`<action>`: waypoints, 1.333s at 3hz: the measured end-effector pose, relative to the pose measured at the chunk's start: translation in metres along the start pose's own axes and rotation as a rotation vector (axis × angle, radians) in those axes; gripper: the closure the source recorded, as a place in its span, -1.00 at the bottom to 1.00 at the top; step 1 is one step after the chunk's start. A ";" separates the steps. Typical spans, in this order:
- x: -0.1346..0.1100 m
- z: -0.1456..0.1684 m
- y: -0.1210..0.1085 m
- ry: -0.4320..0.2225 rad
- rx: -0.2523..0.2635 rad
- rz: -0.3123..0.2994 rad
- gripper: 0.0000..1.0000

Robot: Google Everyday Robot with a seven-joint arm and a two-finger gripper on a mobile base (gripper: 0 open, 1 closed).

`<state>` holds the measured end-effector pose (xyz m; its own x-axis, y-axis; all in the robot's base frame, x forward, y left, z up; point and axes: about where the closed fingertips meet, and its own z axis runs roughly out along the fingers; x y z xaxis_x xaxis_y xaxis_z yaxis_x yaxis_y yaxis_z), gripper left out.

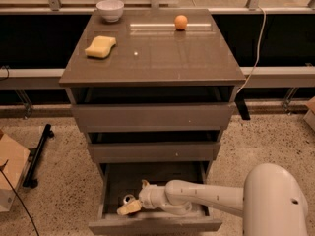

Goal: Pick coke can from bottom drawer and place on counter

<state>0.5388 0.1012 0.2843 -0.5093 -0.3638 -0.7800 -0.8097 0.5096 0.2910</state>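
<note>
The bottom drawer [152, 226] is pulled out, and my arm reaches down into it from the right. My gripper [129, 208] is low in the drawer's front left part. A small round silvery top [127, 199], apparently the coke can, sits right against the gripper's tip. Its red body is hidden in the dark of the drawer. I cannot tell whether the gripper is around the can or only beside it. The counter [162, 58] is the glossy brown top of the cabinet above.
On the counter are a yellow sponge [100, 47], a white bowl [110, 9] and an orange ball [181, 22]. The two upper drawers [152, 117] stand slightly open. A cardboard box [10, 173] and a black stand [37, 156] are on the floor at left.
</note>
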 end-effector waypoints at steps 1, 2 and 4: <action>0.011 0.021 -0.011 0.016 0.023 0.019 -1.00; 0.024 0.041 -0.022 0.026 0.045 0.058 -1.00; 0.052 0.076 -0.032 0.047 0.053 0.135 -1.00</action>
<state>0.5607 0.1252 0.1924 -0.6262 -0.3247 -0.7088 -0.7172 0.5965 0.3604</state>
